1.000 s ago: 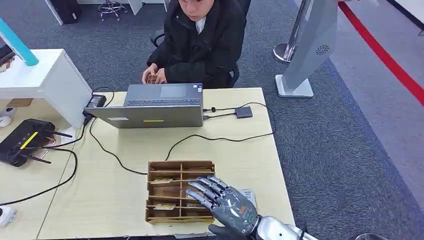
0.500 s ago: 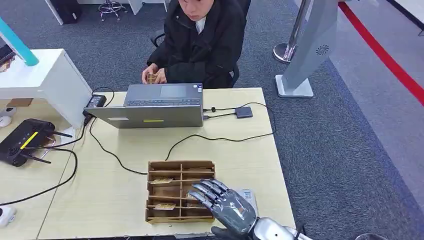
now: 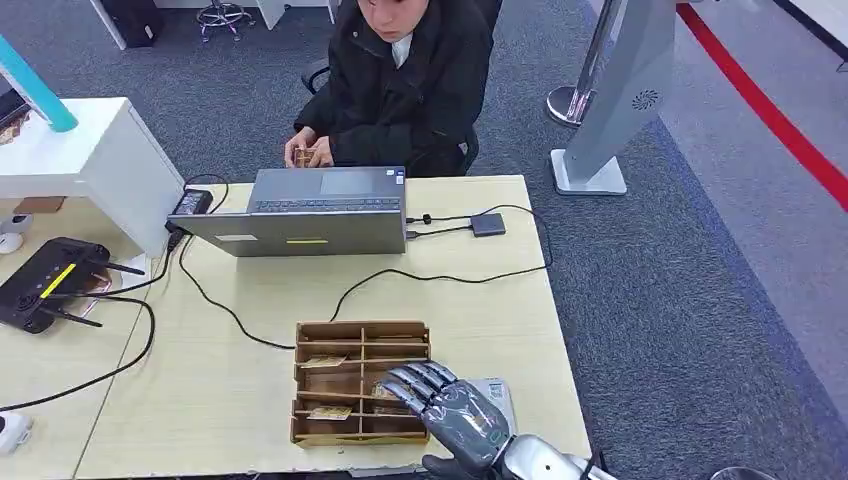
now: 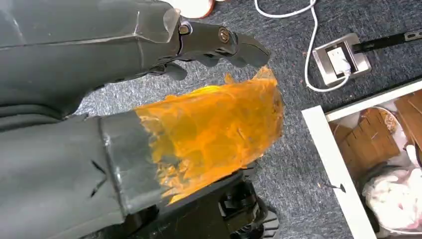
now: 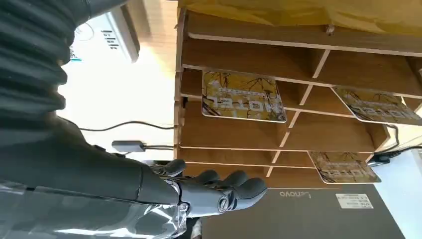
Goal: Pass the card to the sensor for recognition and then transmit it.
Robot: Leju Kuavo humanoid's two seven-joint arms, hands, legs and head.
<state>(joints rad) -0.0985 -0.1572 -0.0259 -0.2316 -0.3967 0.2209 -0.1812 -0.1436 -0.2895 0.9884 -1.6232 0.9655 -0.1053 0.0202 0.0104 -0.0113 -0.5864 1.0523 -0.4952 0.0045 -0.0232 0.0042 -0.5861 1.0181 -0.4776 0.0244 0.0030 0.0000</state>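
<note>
The right hand (image 3: 455,415) is hovering over the wooden tray (image 3: 312,385) on the desk (image 3: 240,380), fingers (image 3: 410,378) apart and holding nothing. The cards (image 5: 243,95) are leaning tilted in its slots, probably light, stiff and slick; a raised edge looks easiest to pinch.

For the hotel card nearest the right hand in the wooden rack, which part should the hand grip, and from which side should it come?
Probably the card's free upper edge, approached from above. It leans tilted in a narrow slot of the wooden rack, its lower edge down behind a divider, so only the raised edge and both faces are free for a thumb-and-finger pinch. The right hand hovers over that side of the rack, holding nothing.
</note>
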